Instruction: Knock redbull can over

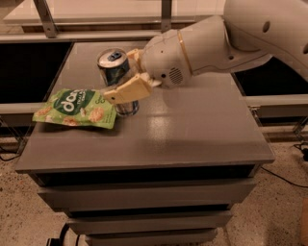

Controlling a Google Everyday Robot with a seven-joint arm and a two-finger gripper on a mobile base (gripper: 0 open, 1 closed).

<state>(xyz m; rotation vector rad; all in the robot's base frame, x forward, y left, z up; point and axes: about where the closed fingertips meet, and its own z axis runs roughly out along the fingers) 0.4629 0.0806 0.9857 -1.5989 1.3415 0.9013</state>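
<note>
The redbull can is blue and silver with a silver top. It is held nearly upright above the grey table, its top leaning a little to the left, and its base is at the right edge of a green snack bag. My gripper reaches in from the right and holds the can between its two cream fingers. One finger crosses the front of the can. The other is behind it near the rim. The lower part of the can is partly hidden by the front finger.
The white arm stretches across the table's back right. A shelf with metal posts runs behind the table. Drawer fronts sit below the front edge. The table's right half is bare grey surface.
</note>
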